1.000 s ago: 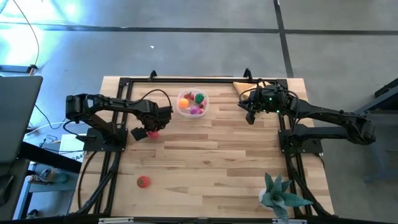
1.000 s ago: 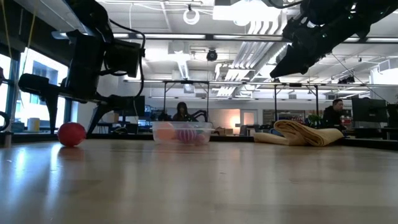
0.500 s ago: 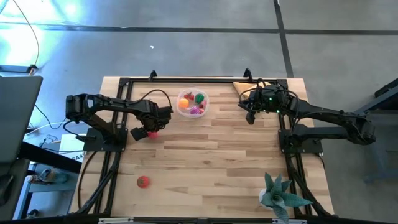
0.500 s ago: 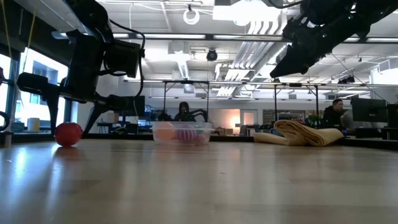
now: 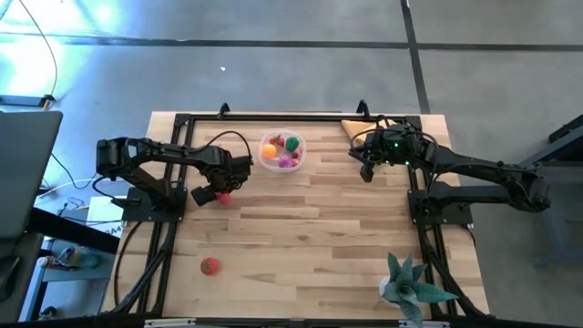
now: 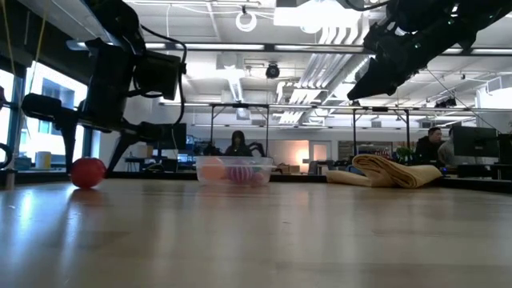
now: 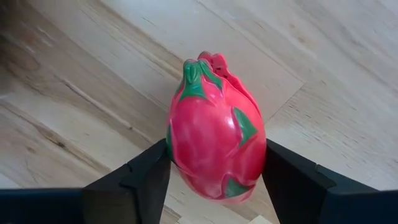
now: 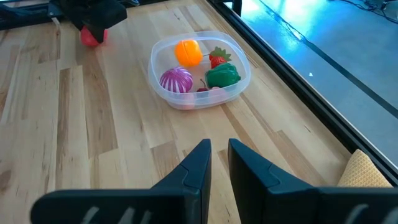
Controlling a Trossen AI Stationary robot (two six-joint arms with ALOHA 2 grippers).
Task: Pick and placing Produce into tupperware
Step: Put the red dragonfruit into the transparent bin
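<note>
Near the table's back-left: my left pincer (image 5: 219, 194) clamps a pink-red toy fruit (image 7: 216, 127) with green scales, one finger on each flank.
Fruit's long axis: in the left wrist view it runs lengthwise between the fingers, leafy tip pointing away from the wrist.
Height of the fruit: I cannot tell from the low view whether it touches the table (image 5: 337, 246) or sits just clear of it; there it reads as a red ball (image 6: 88, 172) at table level.
Tupperware: the clear container (image 5: 282, 151) stands at the back of the table, near the middle, already holding an orange piece (image 8: 188, 52), a magenta one (image 8: 176, 80), a green one (image 8: 222, 75) and a small red one.
Key relation: from my left pincer the tupperware lies toward the table's back and toward the right arm's side, close by; I judge a lift, then a short diagonal carry over the rim.
Nearer arm: the left one, clearly.
Right pincer (image 8: 214, 163): raised near the back-right, fingers nearly together with nothing between them, facing the tupperware; it waits.
Left on the table: a red-orange piece (image 5: 209, 266) sits alone at the front-left, well apart from both arms.
Risk: I judge the rounded fruit could swivel in the grip during the carry.
</note>
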